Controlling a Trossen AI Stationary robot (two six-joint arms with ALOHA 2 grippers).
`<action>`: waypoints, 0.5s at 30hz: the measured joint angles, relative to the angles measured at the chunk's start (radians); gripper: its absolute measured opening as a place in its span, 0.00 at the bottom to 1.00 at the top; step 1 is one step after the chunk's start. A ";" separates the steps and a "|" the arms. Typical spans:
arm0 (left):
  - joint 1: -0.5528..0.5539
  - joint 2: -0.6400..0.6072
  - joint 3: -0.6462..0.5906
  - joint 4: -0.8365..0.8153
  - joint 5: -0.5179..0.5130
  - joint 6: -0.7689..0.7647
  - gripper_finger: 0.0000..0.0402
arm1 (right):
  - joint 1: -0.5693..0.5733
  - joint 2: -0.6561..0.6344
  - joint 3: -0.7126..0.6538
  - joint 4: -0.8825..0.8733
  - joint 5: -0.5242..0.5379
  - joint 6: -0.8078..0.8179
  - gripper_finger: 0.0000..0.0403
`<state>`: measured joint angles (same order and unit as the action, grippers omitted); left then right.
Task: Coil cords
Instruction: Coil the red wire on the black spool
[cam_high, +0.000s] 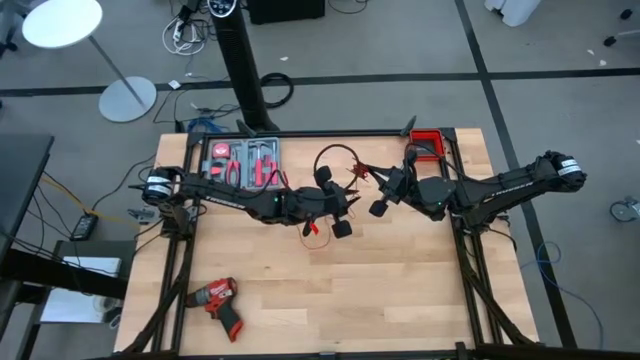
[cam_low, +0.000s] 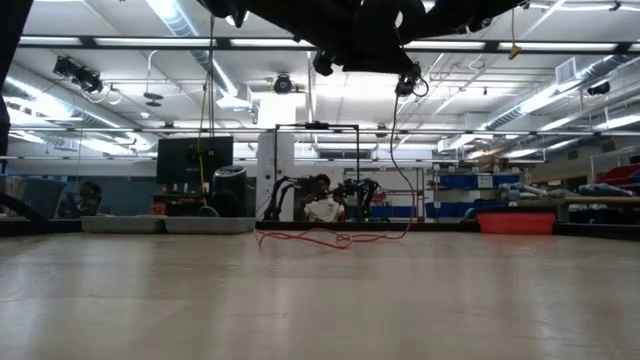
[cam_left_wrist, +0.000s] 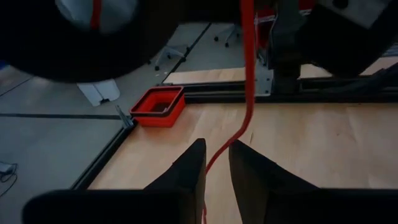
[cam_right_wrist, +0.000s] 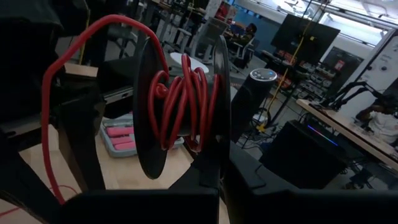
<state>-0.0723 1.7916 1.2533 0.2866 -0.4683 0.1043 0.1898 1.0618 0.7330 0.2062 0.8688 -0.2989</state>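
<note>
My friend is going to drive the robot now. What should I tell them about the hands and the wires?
Right gripper: shut on the black spool, held up over the table's middle.
Left gripper: the red wire runs between its fingers, which stand slightly apart and guide it toward the spool.
Done: several red turns sit on the spool.
Left: loose red wire lies on the table, not yet wound.
</note>
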 joint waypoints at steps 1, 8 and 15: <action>0.000 0.000 0.000 0.005 0.000 0.004 0.18 | 0.000 0.000 0.000 0.000 0.000 0.000 0.00; 0.000 0.000 0.000 0.017 0.003 0.026 0.13 | 0.000 0.000 0.000 0.000 0.000 0.000 0.00; 0.000 0.000 0.001 0.008 0.023 0.045 0.01 | 0.000 0.000 0.000 0.005 -0.002 0.003 0.00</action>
<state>-0.0719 1.7916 1.2540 0.2947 -0.4448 0.1493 0.1898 1.0622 0.7330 0.2108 0.8666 -0.2962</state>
